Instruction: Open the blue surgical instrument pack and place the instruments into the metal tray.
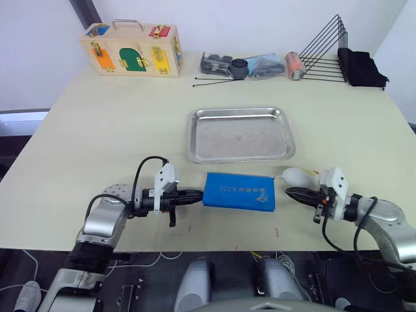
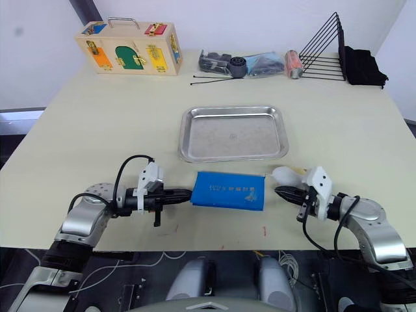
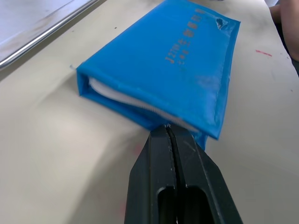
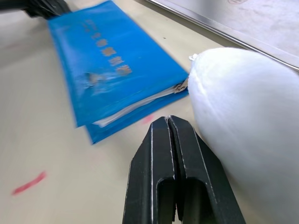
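Observation:
The blue surgical instrument pack (image 1: 238, 192) lies closed and flat near the table's front edge, just in front of the metal tray (image 1: 239, 134), which holds nothing. My left gripper (image 1: 197, 193) is shut, and its tips touch the pack's left end (image 3: 140, 109) at the white seam. My right gripper (image 1: 289, 192) is also shut. It sits a short way off the pack's right end (image 4: 117, 79), beside a white egg-shaped toy (image 4: 238, 102). The instruments are hidden.
The white egg-shaped toy (image 1: 299, 177) rests between the pack and my right wrist. Along the back stand a wooden latch box (image 1: 132, 52), a heap of small items (image 1: 250, 66), long black sticks (image 1: 214, 79), a black wire rack (image 1: 325, 49) and a black cloth (image 1: 361, 67).

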Controlling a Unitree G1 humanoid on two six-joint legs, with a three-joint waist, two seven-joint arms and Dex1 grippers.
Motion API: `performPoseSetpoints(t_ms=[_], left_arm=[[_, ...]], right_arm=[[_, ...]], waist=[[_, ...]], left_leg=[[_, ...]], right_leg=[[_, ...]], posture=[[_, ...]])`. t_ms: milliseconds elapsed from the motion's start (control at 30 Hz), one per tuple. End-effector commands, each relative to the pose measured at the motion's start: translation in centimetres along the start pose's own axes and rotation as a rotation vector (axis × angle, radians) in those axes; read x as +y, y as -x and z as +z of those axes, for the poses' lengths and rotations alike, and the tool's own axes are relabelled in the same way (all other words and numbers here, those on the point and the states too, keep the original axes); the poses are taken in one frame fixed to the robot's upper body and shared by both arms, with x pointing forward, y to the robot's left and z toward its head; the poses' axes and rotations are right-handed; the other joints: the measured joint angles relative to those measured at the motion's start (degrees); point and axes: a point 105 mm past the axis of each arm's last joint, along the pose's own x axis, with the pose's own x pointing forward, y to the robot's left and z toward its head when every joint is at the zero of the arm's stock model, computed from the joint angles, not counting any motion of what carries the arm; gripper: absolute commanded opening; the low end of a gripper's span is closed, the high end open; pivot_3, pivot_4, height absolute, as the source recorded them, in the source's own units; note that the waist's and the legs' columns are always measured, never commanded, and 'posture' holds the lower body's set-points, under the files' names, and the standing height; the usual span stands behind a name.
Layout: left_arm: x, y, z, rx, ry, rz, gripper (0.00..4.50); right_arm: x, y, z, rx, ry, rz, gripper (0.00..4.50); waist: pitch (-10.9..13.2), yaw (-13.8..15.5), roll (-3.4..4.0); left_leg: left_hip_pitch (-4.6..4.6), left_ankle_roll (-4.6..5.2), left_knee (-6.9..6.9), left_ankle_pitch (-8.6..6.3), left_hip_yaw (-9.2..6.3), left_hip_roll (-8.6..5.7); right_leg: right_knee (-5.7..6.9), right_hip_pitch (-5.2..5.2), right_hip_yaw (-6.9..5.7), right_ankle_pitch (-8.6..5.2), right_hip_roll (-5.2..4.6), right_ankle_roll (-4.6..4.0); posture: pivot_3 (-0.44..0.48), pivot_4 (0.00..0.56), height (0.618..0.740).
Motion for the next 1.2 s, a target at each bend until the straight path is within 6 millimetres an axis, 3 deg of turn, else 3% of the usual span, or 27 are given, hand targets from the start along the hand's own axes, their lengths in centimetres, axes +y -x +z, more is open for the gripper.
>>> performPoseSetpoints(t_ms=[33, 133, 333, 400, 467, 600, 700, 933, 1200], left_arm=[[-0.1, 1.9, 1.1, -0.028, -0.051, 0.025, 0.0], [-0.4, 3.6, 1.8, -0.052, -0.088, 0.036, 0.0], [-1.1, 5.7, 3.5, -0.057, -0.145, 0.0, 0.0], [-1.5, 6.1, 4.0, -0.051, -0.167, -0.028, 0.53], [-1.9, 6.3, 4.6, -0.053, -0.191, -0.052, 1.19], [-3.5, 6.6, 5.6, -0.048, -0.252, -0.156, 3.36], [-4.3, 6.5, 6.2, -0.051, -0.287, -0.216, 4.49], [-5.8, 6.7, 6.8, -0.05, -0.332, -0.337, 4.49], [-6.0, 7.4, 6.4, -0.062, -0.318, -0.361, 4.49]], right_arm=[[0.7, 1.4, 1.6, -0.054, 0.062, 0.047, 0.4], [2.4, 1.5, 3.1, -0.128, 0.107, 0.124, 0.93], [4.5, 0.8, 4.2, -0.19, 0.23, 0.219, 3.62], [4.4, 0.1, 4.3, -0.218, 0.289, 0.201, 4.49], [4.3, -0.5, 4.0, -0.217, 0.343, 0.198, 4.5], [4.0, -2.0, 2.3, -0.175, 0.518, 0.196, 4.5], [3.7, -2.7, 1.7, -0.173, 0.603, 0.204, 4.5], [2.8, -4.5, 1.2, -0.172, 0.798, 0.217, 4.5], [1.9, -5.7, 0.5, -0.165, 0.859, 0.203, 4.5]], waist=[[0.0, 0.0, 0.01], [0.0, 0.0, 0.0], [0.0, 0.2, 0.01], [0.1, 0.2, 0.01], [0.1, 0.2, 0.03], [0.1, 0.1, 0.03], [0.1, 0.1, 0.06], [0.1, 0.0, 0.09], [0.1, 0.0, 0.12]], left_leg=[[0.0, 0.0, 0.0, 0.0, 0.0, 0.01], [0.0, 0.0, 0.0, 0.0, 0.0, 0.02], [-0.02, 0.0, 0.02, 0.0, -0.04, 0.03], [-0.03, 0.0, 0.01, 0.0, -0.02, 0.03], [-0.03, 0.0, 0.01, 0.0, 0.01, 0.03], [-0.02, 0.0, 0.0, 0.0, 0.04, 0.03], [-0.02, -0.01, 0.01, 0.0, 0.06, 0.03], [0.0, -0.01, 0.01, 0.0, 0.07, 0.04], [0.01, -0.01, 0.01, 0.0, 0.09, 0.04]], right_leg=[[0.0, 0.0, -0.01, 0.0, 0.0, 0.0], [0.01, 0.0, 0.0, 0.0, 0.0, 0.0], [-0.01, 0.0, -0.03, 0.0, -0.02, 0.0], [-0.03, 0.0, -0.06, 0.0, -0.01, 0.0], [-0.02, 0.0, -0.05, 0.0, -0.01, 0.0], [-0.02, -0.01, -0.04, 0.0, 0.0, 0.0], [-0.02, -0.02, -0.03, -0.01, 0.0, 0.0], [0.0, -0.03, -0.01, -0.01, 0.01, -0.01], [0.01, -0.03, 0.01, -0.01, 0.0, -0.02]], posture=[[0.0, 0.15, 0.74], [0.0, 0.15, 0.74], [0.0, 0.15, 0.74], [0.0, 0.15, 0.74], [0.0, 0.15, 0.74], [0.0, 0.15, 0.74], [0.0, 0.15, 0.74], [0.0, 0.15, 0.74], [0.0, 0.15, 0.74]])
